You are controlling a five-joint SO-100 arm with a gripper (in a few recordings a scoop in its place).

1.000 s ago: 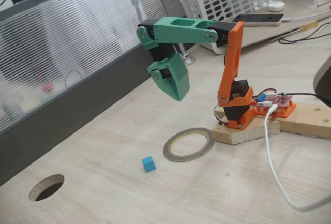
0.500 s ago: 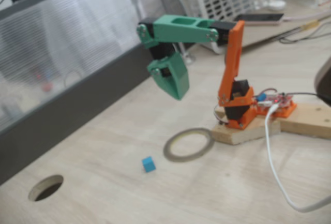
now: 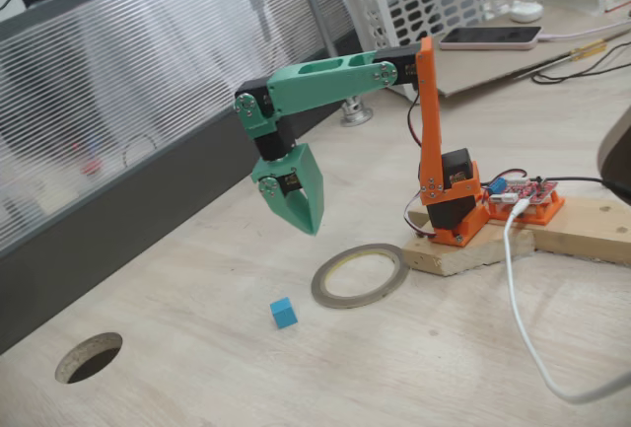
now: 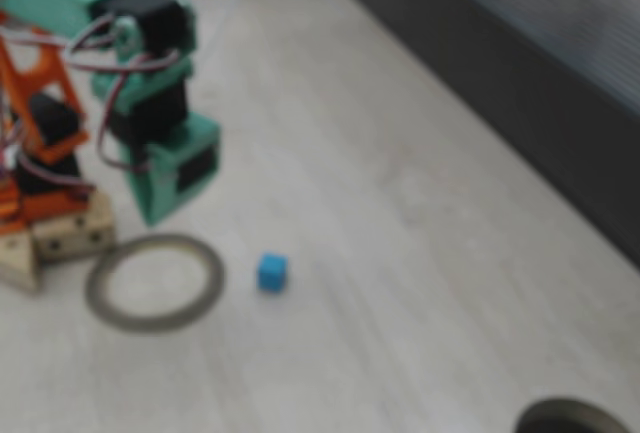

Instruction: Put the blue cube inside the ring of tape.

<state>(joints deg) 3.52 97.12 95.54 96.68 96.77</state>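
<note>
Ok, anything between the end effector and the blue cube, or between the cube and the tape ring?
Nothing visible. The end effector hangs above bare table; the blue cube sits just outside the ring of tape.

Open tabletop around the cube

The tiny sky-blue plastic cube (image 3: 283,313) sits apart from the flat grey-brown tape ring (image 3: 360,275); the green gripper (image 3: 308,222) hangs above, bare wood between.
</note>
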